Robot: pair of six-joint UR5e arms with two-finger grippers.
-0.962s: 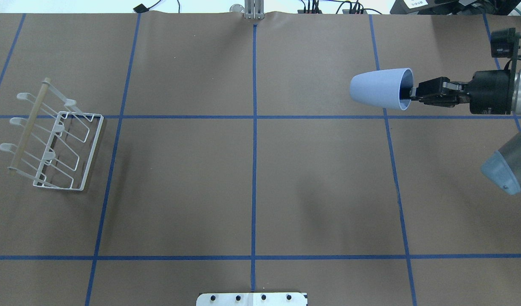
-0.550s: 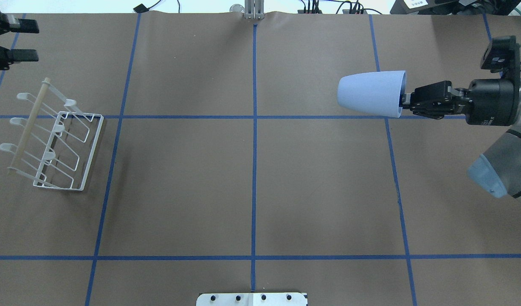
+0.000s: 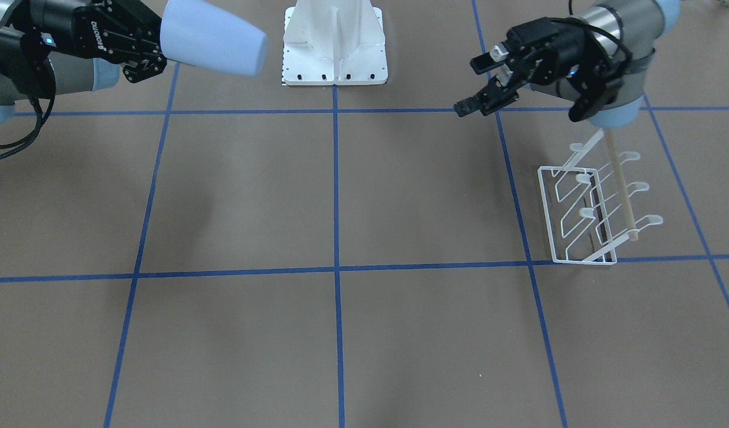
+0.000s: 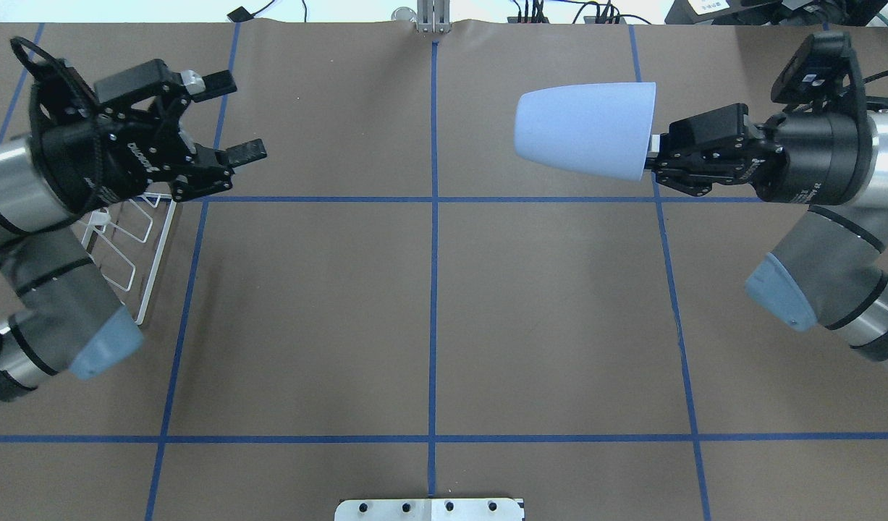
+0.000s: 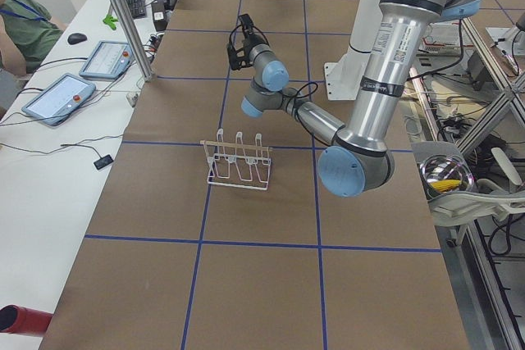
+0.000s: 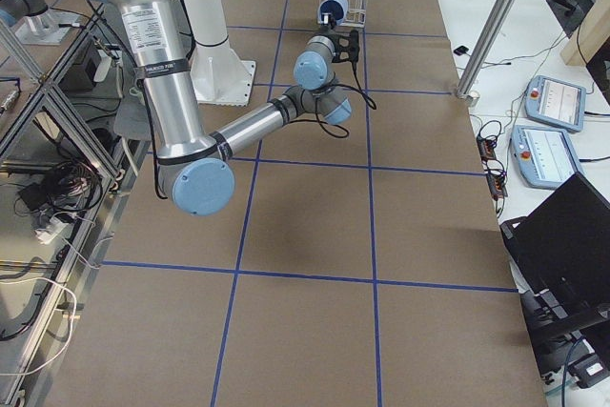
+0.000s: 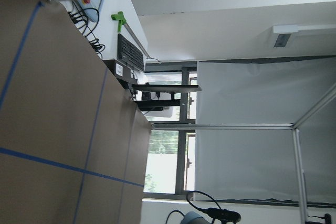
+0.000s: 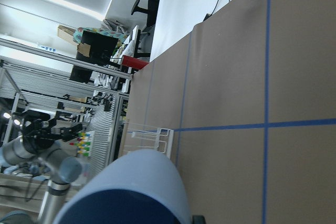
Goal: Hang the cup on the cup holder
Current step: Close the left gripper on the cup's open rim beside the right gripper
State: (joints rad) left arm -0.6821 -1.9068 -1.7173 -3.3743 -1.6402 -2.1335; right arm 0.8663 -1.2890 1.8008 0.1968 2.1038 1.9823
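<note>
We hold the cup (image 4: pixel 581 130), likely light, stiff and slippery, raised well away from the rack (image 3: pixel 619 184). Our right claw (image 4: pixel 653 153) pinches its rim wall, seemingly one finger inside. The left claw (image 4: pixel 241 113) is spread near the rack.

A brown table (image 4: pixel 306 325) gridded with blue tape (image 4: pixel 433 289) adjoins a white desk (image 5: pixel 49 194).

Brown table (image 4: pixel 306 325) crossed by blue tape lines (image 4: pixel 433 289) — two tablets (image 5: pixel 56 97) lie on the white side bench (image 5: pixel 41 194).

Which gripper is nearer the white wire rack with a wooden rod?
Left. The left gripper hangs by the rack; the right gripper, holding a blue-grey plastic cup, is across the table.
</note>
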